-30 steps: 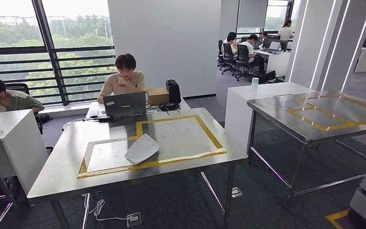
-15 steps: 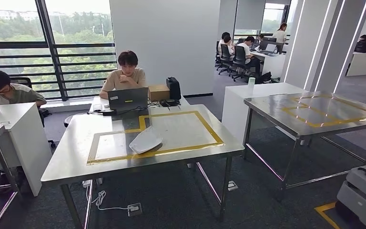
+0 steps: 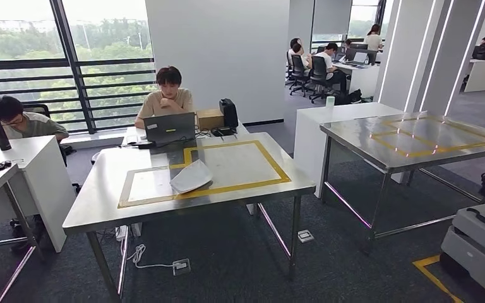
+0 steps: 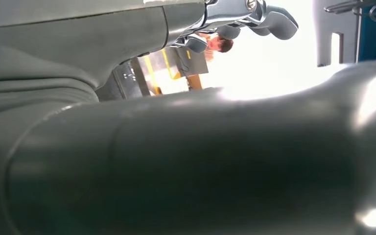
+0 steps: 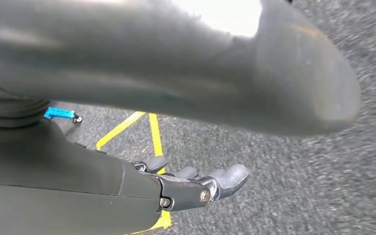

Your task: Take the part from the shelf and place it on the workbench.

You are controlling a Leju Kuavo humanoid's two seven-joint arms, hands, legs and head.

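One white part [image 3: 191,177] lies on the yellow-taped desk [image 3: 101,202] ahead of us, while our left robot hand [image 4: 245,19] and right robot hand [image 5: 196,183] hang with loosely extended fingers, holding nothing.

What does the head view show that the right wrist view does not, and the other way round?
Head view alone: the steel workbench with the white part lying inside its yellow tape frame, a person behind a laptop, and a second steel table.

Right wrist view alone: the right robot hand, holding nothing, its fingers stretched out above the floor.

Both: the grey carpet and yellow floor tape.
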